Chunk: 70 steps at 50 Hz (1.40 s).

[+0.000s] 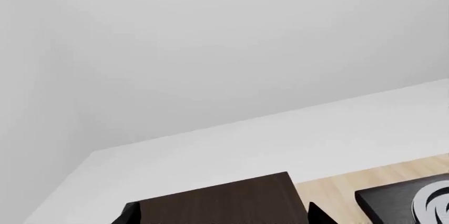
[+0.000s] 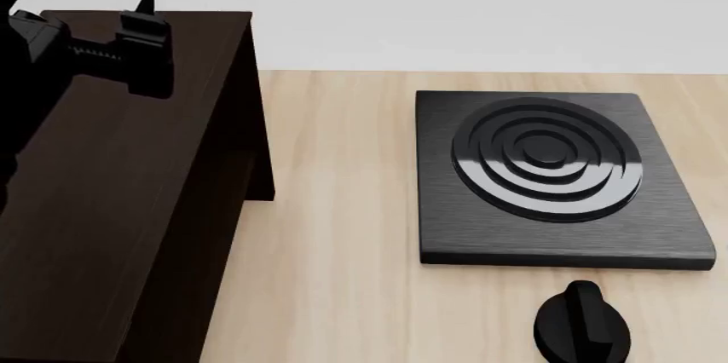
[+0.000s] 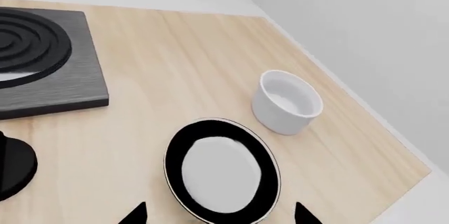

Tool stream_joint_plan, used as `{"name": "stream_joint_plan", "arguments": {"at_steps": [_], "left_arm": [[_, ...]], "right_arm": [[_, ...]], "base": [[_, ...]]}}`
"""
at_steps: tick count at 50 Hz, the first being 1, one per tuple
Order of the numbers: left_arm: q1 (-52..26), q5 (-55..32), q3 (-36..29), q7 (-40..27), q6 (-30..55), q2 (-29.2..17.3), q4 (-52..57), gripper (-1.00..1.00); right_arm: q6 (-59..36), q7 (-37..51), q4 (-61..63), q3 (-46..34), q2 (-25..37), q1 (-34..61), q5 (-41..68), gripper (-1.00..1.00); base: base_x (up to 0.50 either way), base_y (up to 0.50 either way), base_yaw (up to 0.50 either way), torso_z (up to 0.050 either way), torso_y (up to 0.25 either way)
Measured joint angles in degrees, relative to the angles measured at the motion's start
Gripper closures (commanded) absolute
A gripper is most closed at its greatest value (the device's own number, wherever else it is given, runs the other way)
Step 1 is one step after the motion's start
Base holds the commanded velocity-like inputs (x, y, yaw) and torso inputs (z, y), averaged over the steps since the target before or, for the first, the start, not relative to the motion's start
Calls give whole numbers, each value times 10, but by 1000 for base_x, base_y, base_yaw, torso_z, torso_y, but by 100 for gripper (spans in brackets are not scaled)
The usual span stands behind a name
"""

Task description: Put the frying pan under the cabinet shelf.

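Note:
The frying pan (image 3: pixel 222 174), round and black with a pale grey base, lies on the wooden counter in the right wrist view; its handle is out of frame. My right gripper (image 3: pixel 221 214) hovers over the pan's near rim, open, with a fingertip on either side and nothing held. The cabinet shelf (image 2: pixel 125 193), dark brown wood grain, stands at the left of the head view. My left gripper (image 2: pixel 97 14) hangs above its flat top (image 1: pixel 224 203), open and empty. The head view does not show the pan.
A square black burner plate (image 2: pixel 557 180) with concentric rings sits mid-counter, with a black round knob (image 2: pixel 582 322) in front of it. A white bowl (image 3: pixel 287 102) stands just beyond the pan, near the counter's right edge (image 3: pixel 365 124). White wall lies behind.

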<state>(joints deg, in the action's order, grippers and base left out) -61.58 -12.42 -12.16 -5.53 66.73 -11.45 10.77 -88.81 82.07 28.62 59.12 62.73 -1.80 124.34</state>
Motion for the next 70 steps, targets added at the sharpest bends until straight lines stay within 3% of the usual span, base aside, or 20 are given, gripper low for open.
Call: {"name": "stream_joint_plan", "arguments": {"at_steps": [10, 24, 44, 70], "left_arm": [[1, -2, -2, -2, -3, 1, -3, -100], [0, -6, -5, -5, -2, 2, -1, -100], [-4, -10, -9, -12, -1, 3, -3, -100], [-17, -16, -15, -18, 6, 5, 0, -100]], "right_arm": [[-3, -92, 23, 77, -38, -85, -74, -100], [4, -224, 43, 116, -80, -144, -202, -100], [50, -366, 29, 83, -108, -176, -376, -100], [121, -432, -42, 4, -112, -171, -490, -100]], "base": [[0, 0, 0, 0, 0], [0, 0, 0, 0, 0], [0, 0, 0, 0, 0], [0, 0, 0, 0, 0]]}}
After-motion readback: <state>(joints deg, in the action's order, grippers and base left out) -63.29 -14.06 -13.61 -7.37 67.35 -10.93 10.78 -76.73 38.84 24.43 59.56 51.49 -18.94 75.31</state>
